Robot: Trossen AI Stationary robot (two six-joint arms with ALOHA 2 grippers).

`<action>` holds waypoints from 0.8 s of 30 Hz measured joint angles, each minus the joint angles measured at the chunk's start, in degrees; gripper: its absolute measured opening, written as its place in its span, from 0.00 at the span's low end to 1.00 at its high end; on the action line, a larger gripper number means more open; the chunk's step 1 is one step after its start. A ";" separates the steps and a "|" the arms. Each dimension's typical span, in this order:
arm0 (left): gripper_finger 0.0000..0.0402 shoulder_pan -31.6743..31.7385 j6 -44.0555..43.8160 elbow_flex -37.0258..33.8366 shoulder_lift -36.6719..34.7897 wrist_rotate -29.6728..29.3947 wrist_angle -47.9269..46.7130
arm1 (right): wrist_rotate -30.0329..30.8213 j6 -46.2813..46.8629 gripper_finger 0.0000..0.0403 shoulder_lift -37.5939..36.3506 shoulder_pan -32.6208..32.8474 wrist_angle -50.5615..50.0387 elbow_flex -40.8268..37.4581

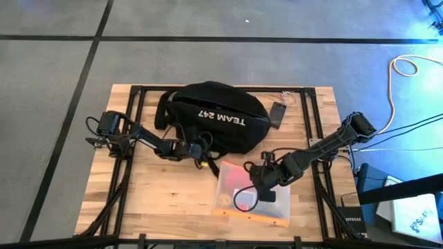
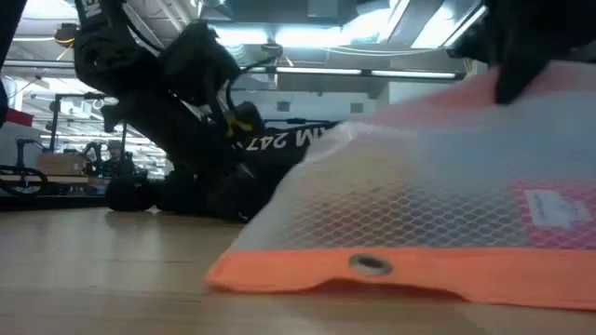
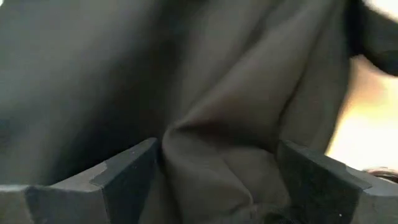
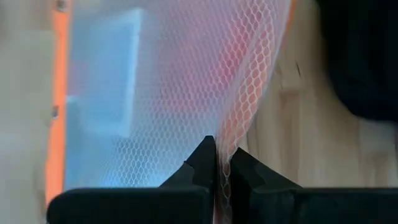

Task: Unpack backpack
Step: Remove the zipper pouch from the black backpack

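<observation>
Hiding backpack (image 3: 236, 124) contents, fabric fills view between left fingers (image 3: 124, 174).

High view: straight down over the whole tabletop (image 1: 166, 187). Low view: level, close behind the mesh pouch (image 2: 438, 195), shared with the right wrist view. Left wrist view: pressed against the backpack (image 3: 205, 93).

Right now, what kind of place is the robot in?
Probably a big workshop or lab hall: a wooden table on a grey concrete floor with dark tape lines, and ceiling strip lights with racks behind.
</observation>
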 joint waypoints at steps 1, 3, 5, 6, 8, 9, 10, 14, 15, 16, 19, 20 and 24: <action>0.79 -0.68 1.75 -0.06 -0.96 0.61 1.19 | -0.13 1.64 0.00 0.00 0.09 -0.97 -0.33; 0.79 -1.81 5.49 -0.03 -3.05 2.29 4.83 | -0.40 4.01 0.00 0.00 0.85 -1.78 -1.11; 0.79 -2.15 9.43 0.15 -4.70 5.05 8.99 | -0.92 4.45 0.00 0.00 1.73 -1.43 -1.93; 0.79 -2.27 11.35 0.22 -5.04 6.55 10.88 | -1.01 4.47 0.00 0.00 2.22 -1.43 -2.34; 0.79 -2.41 15.14 0.19 -5.18 9.17 14.79 | -1.20 4.90 0.00 0.00 3.17 -0.73 -3.18; 0.79 -2.31 16.84 0.39 -5.18 10.70 17.48 | -1.34 5.35 0.00 0.00 3.55 -0.39 -3.57; 0.79 -1.92 18.49 0.76 -5.19 12.53 20.46 | -1.37 5.72 0.00 0.00 3.92 -0.24 -3.80; 0.79 1.75 25.55 4.12 -4.97 19.48 23.92 | -1.39 7.07 0.00 0.01 5.36 0.37 -4.25; 0.79 2.95 26.66 5.37 -4.87 19.54 22.21 | -1.40 7.22 0.00 0.02 5.58 0.43 -4.27; 0.79 4.31 27.03 6.97 -4.87 19.72 19.89 | -1.40 7.27 0.00 0.02 5.81 0.58 -4.27; 0.79 8.98 23.40 12.83 -4.87 22.28 11.86 | -1.41 7.27 0.00 0.02 5.75 1.49 -4.27; 0.79 10.53 21.51 14.69 -4.87 23.85 8.75 | -1.45 7.24 0.00 0.02 5.67 1.74 -4.27; 0.79 15.68 15.56 23.21 -1.10 32.61 -1.97 | -1.42 6.91 0.00 0.02 5.63 1.93 -4.27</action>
